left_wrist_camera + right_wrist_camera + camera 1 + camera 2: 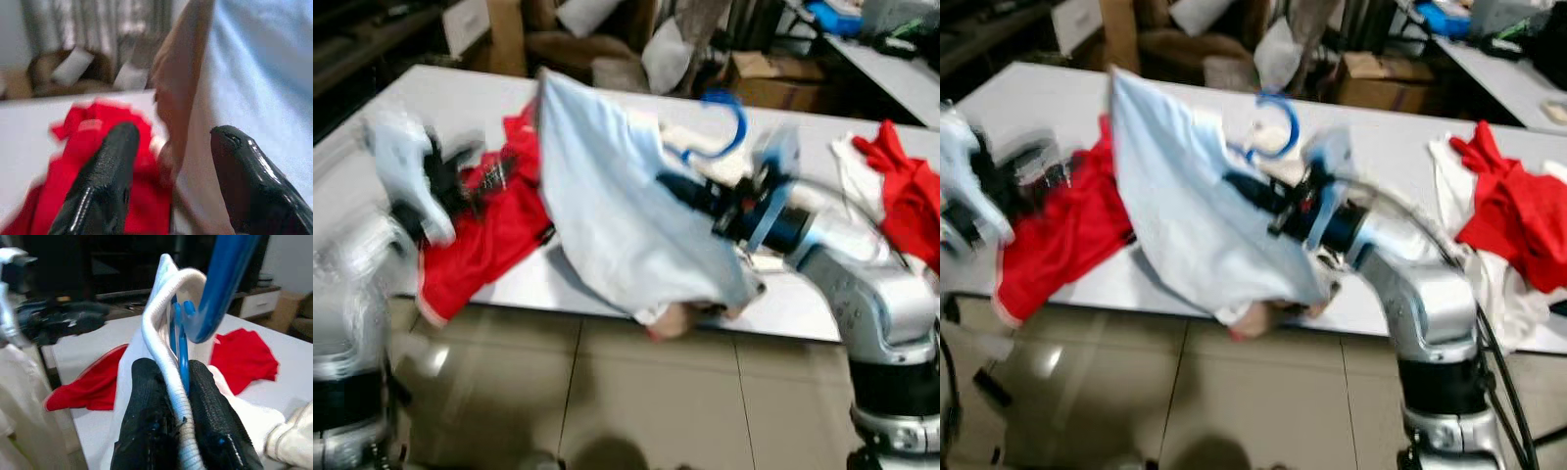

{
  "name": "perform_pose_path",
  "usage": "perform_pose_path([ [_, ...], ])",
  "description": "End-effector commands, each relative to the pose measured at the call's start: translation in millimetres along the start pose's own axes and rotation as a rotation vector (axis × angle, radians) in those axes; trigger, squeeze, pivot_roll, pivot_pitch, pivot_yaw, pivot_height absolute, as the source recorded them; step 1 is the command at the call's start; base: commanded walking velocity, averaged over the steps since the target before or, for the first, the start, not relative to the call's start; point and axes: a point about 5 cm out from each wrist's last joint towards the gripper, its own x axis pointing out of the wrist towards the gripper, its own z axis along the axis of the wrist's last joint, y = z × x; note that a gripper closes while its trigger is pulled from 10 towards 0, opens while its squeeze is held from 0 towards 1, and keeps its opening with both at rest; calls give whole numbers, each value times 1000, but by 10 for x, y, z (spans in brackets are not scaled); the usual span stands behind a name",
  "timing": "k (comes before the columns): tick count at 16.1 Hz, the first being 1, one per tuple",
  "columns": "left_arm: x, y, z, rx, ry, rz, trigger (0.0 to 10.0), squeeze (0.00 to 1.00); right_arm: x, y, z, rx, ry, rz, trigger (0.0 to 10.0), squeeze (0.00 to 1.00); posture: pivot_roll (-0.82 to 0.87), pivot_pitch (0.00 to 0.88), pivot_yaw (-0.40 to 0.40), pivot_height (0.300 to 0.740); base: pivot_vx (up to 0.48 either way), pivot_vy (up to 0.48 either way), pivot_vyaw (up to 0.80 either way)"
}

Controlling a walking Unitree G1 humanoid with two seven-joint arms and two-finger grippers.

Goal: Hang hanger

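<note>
Your right gripper (pixel 177 382) is closed tight on the blue hanger (pixel 215 289) and the white collar (pixel 164 338) of the shirt (pixel 607 211). It holds them up over the front of the white tabletop (pixel 460 93). The hanger's hook (pixel 729 122) pokes up above the shirt. The pale blue shirt is on the hanger and hangs down past the tabletop's front edge, toward the tiled floor (pixel 636 392).

Your left gripper (pixel 168 161) is open. Its two black fingers (pixel 105 181) are apart, with nothing held between them. It is just beside the shirt's left side, in front of a red cloth (pixel 494 230). That red cloth lies on the tabletop and droops over the front edge.

More red cloth (pixel 906 191) lies on the tabletop on your right side, on top of some white cloth (pixel 1489 284). Boxes (pixel 769 78) and other stuff sit behind the tabletop.
</note>
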Motion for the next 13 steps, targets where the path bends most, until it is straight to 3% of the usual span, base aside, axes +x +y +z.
perform_pose_path([
  [1, -70, -87, 35, 2, -35, 31, 10000, 149, -16, 34, 42, -55, -39, -72, 10000, 0, -5, 9, -75, 740, 0, 0, 0],
  [3, -182, -256, -129, 34, 11, 79, 10000, 145, -36, 125, -57, -44, -77, -153, 10000, 0, -3, 12, -78, 740, 0, 0, 0],
  [4, -196, -366, -207, 58, 50, 103, 10000, 149, -45, 114, -195, -93, -3, -355, 10000, 0, -1, 18, -84, 740, 0, 0, 0],
  [5, -173, -420, -228, 35, 50, 99, 10000, 145, -53, 152, -290, 60, 24, -387, 10000, 0, -6, 20, -82, 740, 0, -334, 0],
  [6, -145, -468, -245, 24, 48, 94, 10000, 141, -54, 206, -356, 186, 14, -382, 10000, 0, -10, 21, -79, 740, 0, -368, 0],
  [10, -133, -588, -286, 38, 64, 71, 10000, 129, -14, 406, -307, 59, -59, -290, 10000, 0, -15, 22, -65, 740, 0, -374, 0],
  [13, -116, -613, -249, 33, 49, 58, 10000, 129, -18, 492, -206, 109, -103, -200, 10000, 0, -15, 20, -62, 740, 0, -377, 0],
])
